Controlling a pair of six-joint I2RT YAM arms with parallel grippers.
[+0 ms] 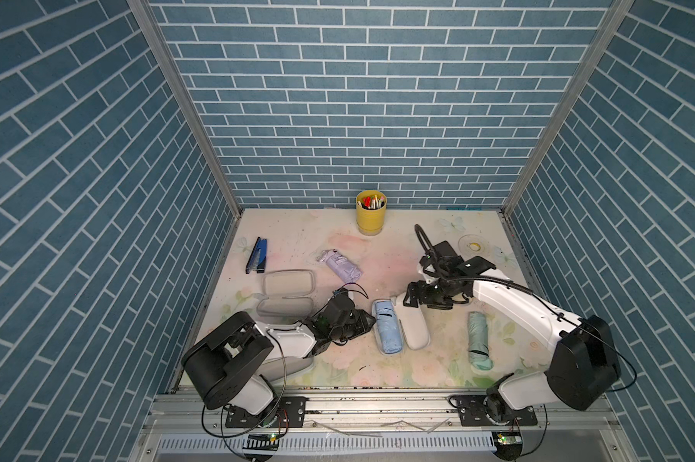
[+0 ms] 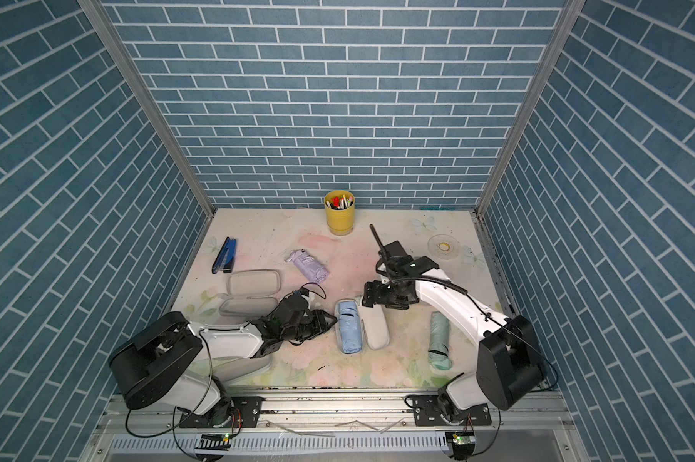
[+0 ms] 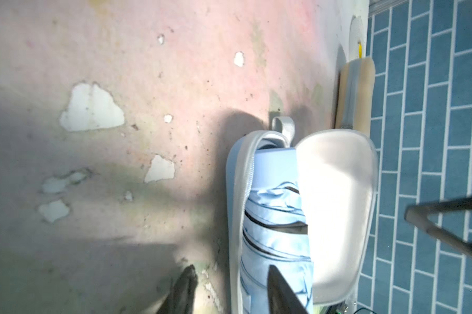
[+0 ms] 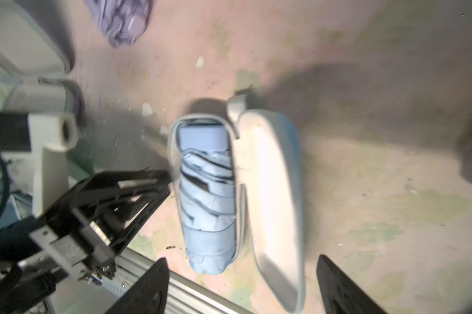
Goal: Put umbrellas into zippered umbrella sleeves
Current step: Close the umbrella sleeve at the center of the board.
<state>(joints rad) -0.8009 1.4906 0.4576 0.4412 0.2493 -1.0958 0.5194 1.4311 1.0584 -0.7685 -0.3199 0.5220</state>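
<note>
Light blue umbrella (image 1: 387, 326) lies in the open light blue sleeve (image 1: 415, 332). Left tool (image 1: 369, 320) part-open, empty; right tool (image 1: 406, 299) wide, empty. Best to tuck fabric, fold lid squarely, zip.

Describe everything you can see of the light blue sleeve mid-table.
The light blue sleeve is an oblong, rounded clamshell case, hard-looking, pale blue outside and grey-white inside, with a zip edge and a grey loop at its far end. It lies unzipped and open on the table, lengthwise front to back. The light blue umbrella fills one half; the other half is bare. The left gripper straddles its side wall, jaws apart; contact unclear.
</note>
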